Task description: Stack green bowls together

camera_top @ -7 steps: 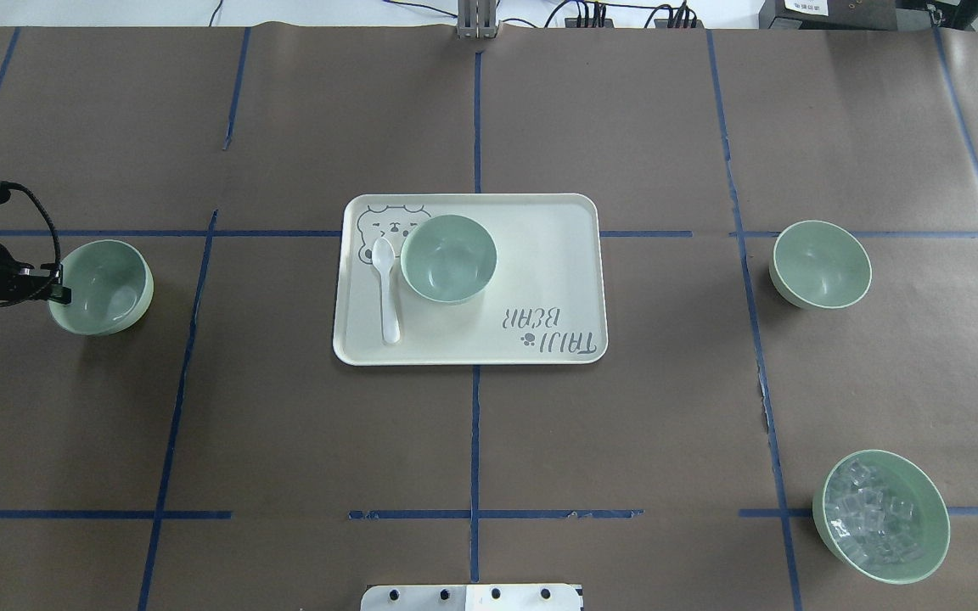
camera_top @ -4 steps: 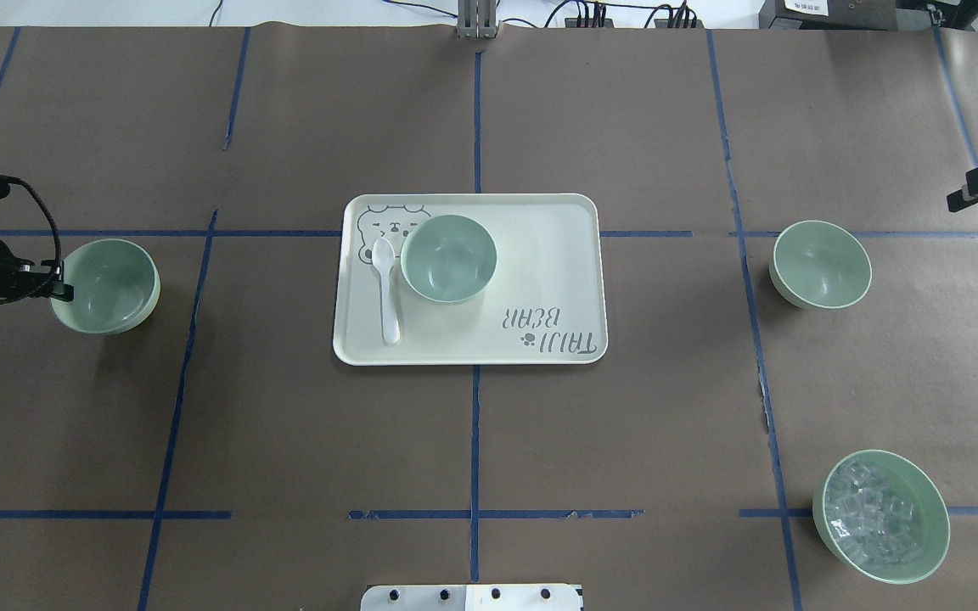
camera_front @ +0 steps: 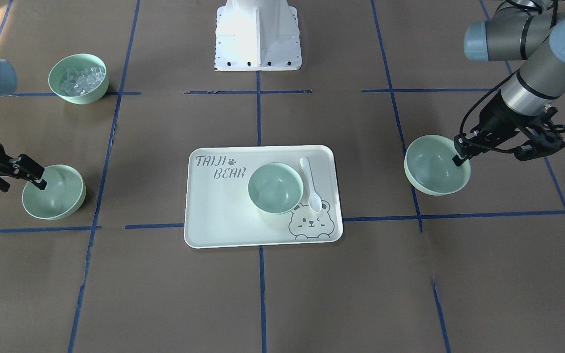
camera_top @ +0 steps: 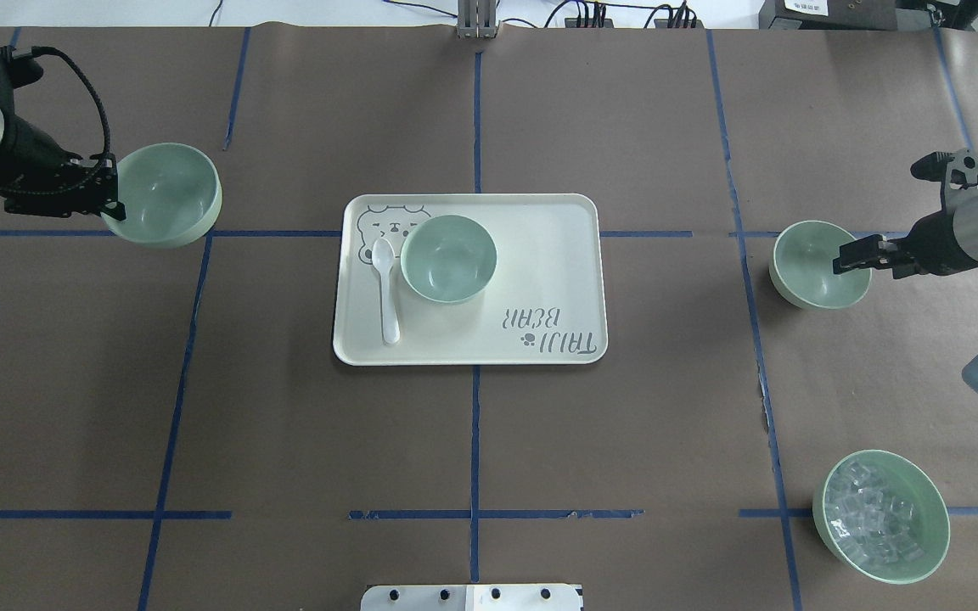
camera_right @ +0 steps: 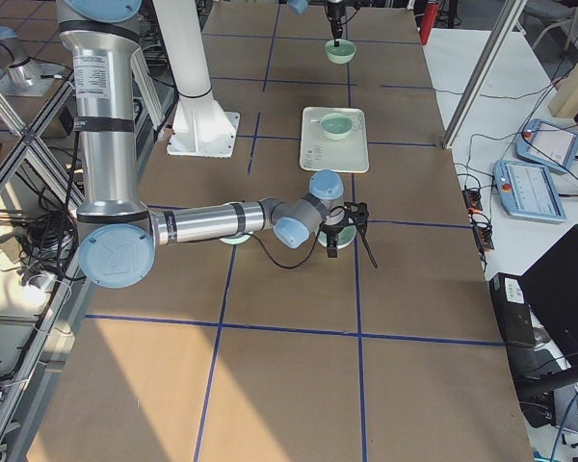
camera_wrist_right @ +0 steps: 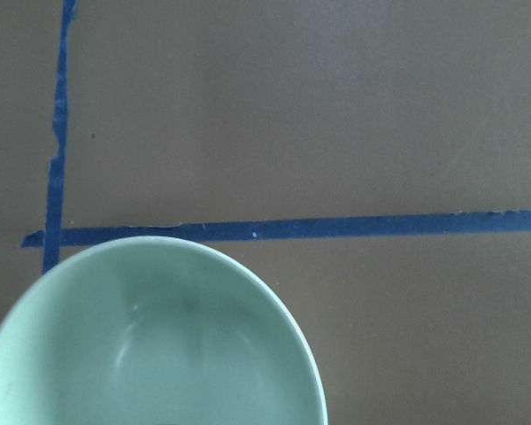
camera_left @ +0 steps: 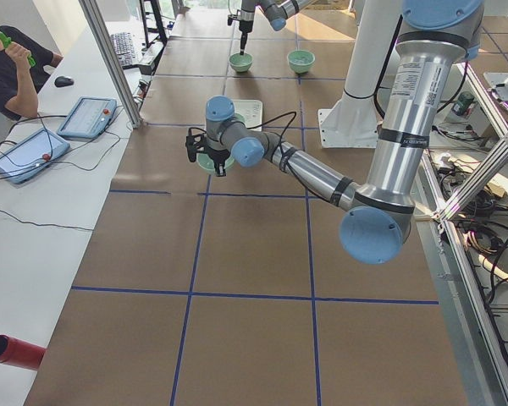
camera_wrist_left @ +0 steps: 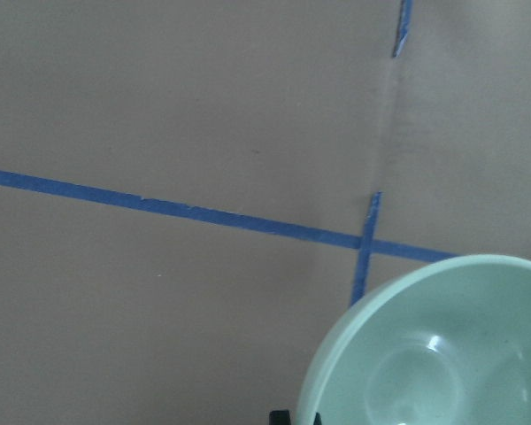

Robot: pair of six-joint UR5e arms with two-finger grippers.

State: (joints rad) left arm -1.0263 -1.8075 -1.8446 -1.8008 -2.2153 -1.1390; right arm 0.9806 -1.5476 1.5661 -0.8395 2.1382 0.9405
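mint-green bowl (camera_top: 171, 199) at the overhead view's upper left, its rim clamped in the left claw (camera_top: 115, 208); right claw (camera_top: 839, 263) at the rim of a second bowl (camera_top: 807, 280), still open.

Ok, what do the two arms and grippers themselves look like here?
Both arms are silver-grey tubes with pale blue rounded joint caps. The left gripper and right gripper are black and two-fingered, with a black cable looping past each wrist.

Left-held bowl (camera_wrist_left: 434, 354): lower and right parts cut off in left wrist view; left fingers (camera_wrist_left: 280, 416) mere dark tips at bottom edge, against its rim. Right-side bowl (camera_wrist_right: 150, 336): part nearest right fingers (camera_top: 850, 257) cut off in right wrist view.
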